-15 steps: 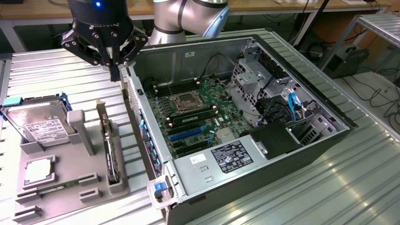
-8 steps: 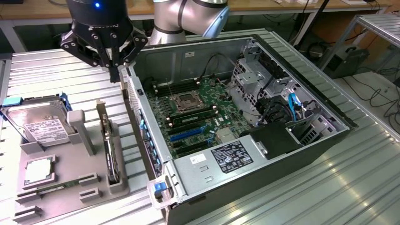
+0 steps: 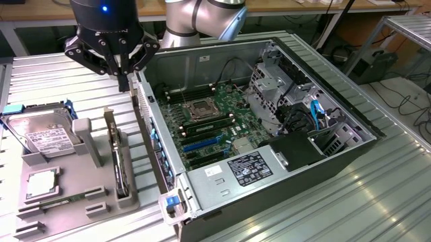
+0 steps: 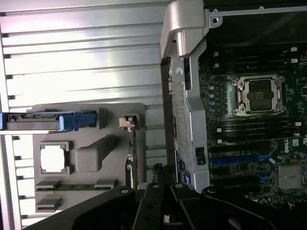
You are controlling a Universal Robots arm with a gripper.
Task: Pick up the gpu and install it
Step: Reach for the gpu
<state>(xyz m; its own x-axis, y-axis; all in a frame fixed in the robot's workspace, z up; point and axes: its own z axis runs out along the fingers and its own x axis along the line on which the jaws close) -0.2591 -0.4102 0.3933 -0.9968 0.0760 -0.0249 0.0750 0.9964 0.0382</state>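
My gripper (image 3: 124,84) is pressed together on nothing and hangs over the table (image 3: 60,75), just beside the far corner of the open computer case (image 3: 202,63). The gpu (image 3: 119,166) stands on edge in the gray tray (image 3: 64,194), on the exterior view's left of the case. It is nearer than my fingertips and apart from them.

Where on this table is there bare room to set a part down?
Bare ribbed table lies at the exterior view's right of the computer case, and beyond the tray. Crowded: the narrow strip between tray and case.
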